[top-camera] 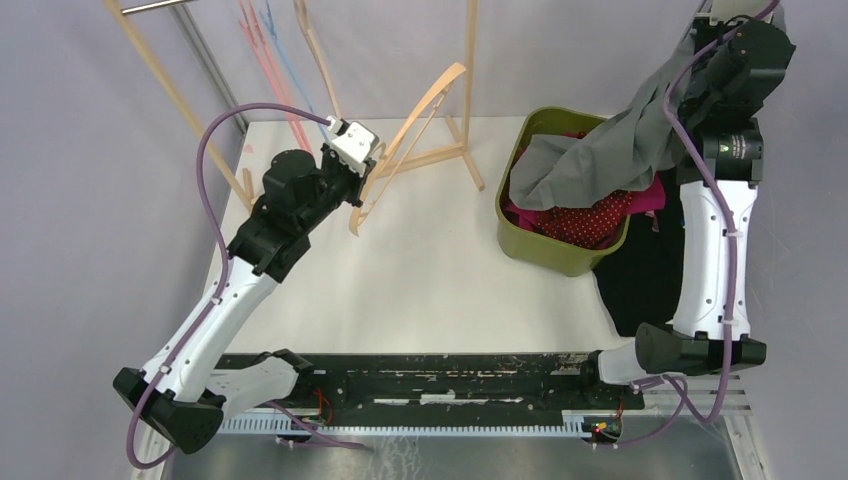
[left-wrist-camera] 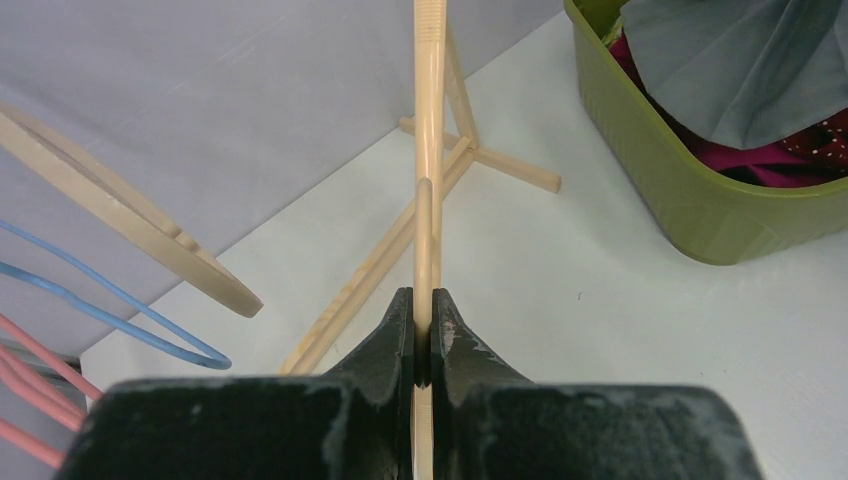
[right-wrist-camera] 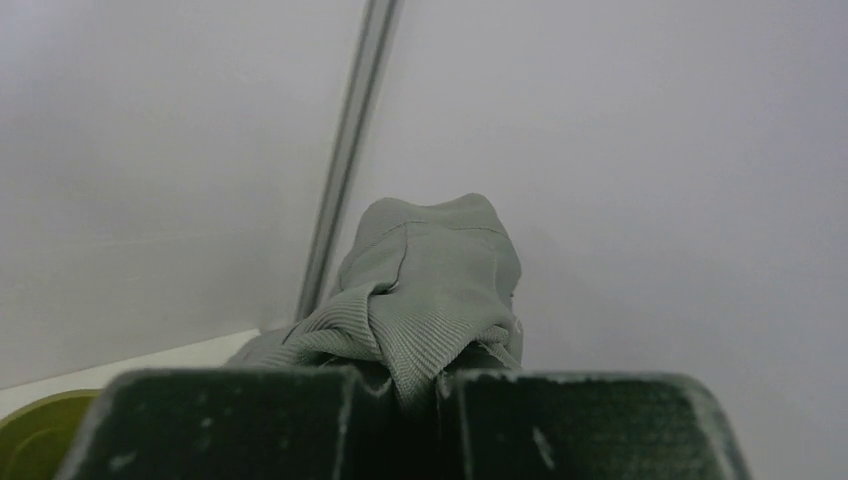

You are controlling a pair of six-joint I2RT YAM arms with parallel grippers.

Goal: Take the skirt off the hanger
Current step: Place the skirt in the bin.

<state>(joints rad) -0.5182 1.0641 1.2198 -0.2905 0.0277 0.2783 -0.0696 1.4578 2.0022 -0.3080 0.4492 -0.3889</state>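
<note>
The left pincer (left-wrist-camera: 423, 298) is clenching a bare wooden hanger (top-camera: 425, 105), its two jaws pressing against either side of the thin wooden bar, as the left wrist view is showing plainly. That hanger is leaning up and away from the jaws, over the far left part of the white counter (top-camera: 420, 280), close by the foot of a wooden rack (top-camera: 470, 80) that is standing at the back. Pink hangers (top-camera: 265, 60) and a blue hanger (top-camera: 285, 55) are dangling from that rack on the left. The right arm is reaching high at the far right, and the right pincer (right-wrist-camera: 400, 380) is grasping the grey skirt (top-camera: 590, 160) by a bunched fold of its ribbed cloth, which is bulging out above the closed jaws in the right wrist view. The skirt is off the hanger and well apart from it: it is hanging from the raised pincer, draping down along the arm, and its lower end is spreading over the far side of a green bin (top-camera: 550, 250) on the right of the counter. Inside the bin, a red dotted cloth (top-camera: 585, 220) and a magenta cloth (top-camera: 650, 198) are lying partly beneath the skirt. A black cloth (top-camera: 640, 280) is lying on the counter just beside the bin, between it and the right arm's white link.
</note>
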